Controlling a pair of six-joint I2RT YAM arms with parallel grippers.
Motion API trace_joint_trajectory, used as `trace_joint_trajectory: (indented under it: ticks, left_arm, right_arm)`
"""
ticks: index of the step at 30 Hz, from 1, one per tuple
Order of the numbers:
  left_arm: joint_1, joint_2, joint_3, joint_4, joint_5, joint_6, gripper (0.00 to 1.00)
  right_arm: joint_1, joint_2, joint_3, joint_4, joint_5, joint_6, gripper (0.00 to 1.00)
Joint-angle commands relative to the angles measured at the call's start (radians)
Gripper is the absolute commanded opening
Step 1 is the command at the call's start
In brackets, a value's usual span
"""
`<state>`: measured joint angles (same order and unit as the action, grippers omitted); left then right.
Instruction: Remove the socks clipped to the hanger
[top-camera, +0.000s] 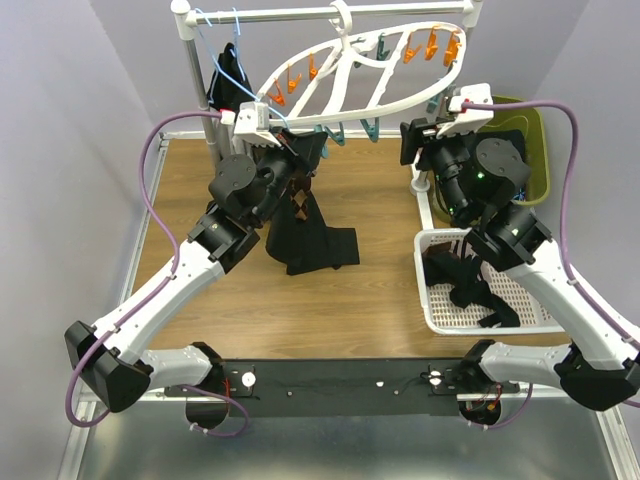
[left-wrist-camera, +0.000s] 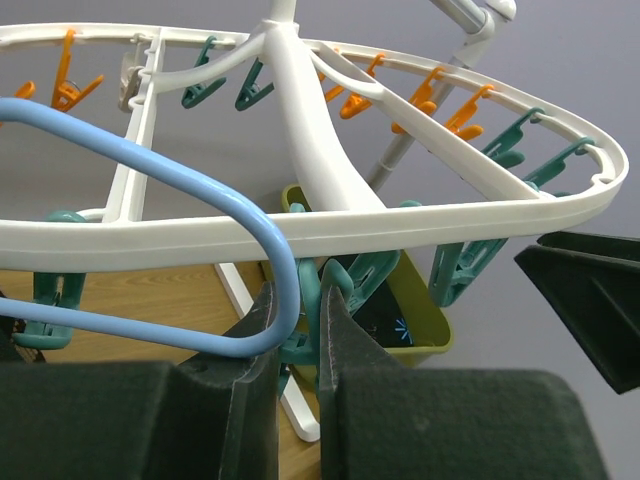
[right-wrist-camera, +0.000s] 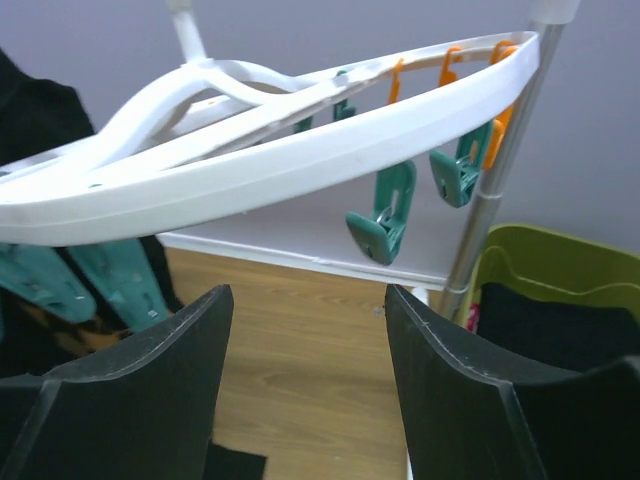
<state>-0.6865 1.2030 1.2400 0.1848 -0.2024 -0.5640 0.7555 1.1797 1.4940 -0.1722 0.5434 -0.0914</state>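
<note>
- My left gripper (left-wrist-camera: 298, 310): jaws nearly closed, and they look pinched on a teal clip (left-wrist-camera: 303, 348) just under the rim of the hanger (left-wrist-camera: 400, 220). I cannot tell whether this clip holds a sock.
- The socks (top-camera: 300, 215) lie on the table below my left gripper, out of its wrist view. Risk: I squeeze the wrong clip and nothing drops.
- A blue clothes hanger (left-wrist-camera: 180, 185) curves across the outer face of my left finger. Risk: pulling back hooks it and drags it along the rail (top-camera: 300, 14).
- My right gripper (right-wrist-camera: 308, 300): jaws wide apart, holding nothing, with the hanger's rim just above and ahead of the fingertips.
- The hanger dangles from a single hook. With my right gripper not holding it, a tug from my left gripper could tilt or swing the frame, and the clip could slip out of my pinch.
- The basket (top-camera: 432, 300) sits below and behind my right gripper, well apart from the socks. Risk: a freed sock falls on the table, not in it.
</note>
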Motion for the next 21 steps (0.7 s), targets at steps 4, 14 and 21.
trace_joint_trajectory:
  ticks: [4, 14, 21]
  left_arm:
    - [0.002, 0.010, 0.039, 0.027, 0.040, 0.013, 0.00]
    - [0.002, 0.010, 0.061, 0.027, 0.078, 0.044, 0.00]
    - [0.001, 0.035, 0.099, 0.033, 0.150, 0.050, 0.00]
  right_arm:
    - [-0.031, 0.029, -0.064, 0.269, 0.090, -0.159, 0.55]
    - [-0.105, 0.106, -0.021, 0.309, 0.044, -0.120, 0.10]
    - [-0.220, 0.135, -0.026, 0.264, -0.071, -0.002, 0.01]
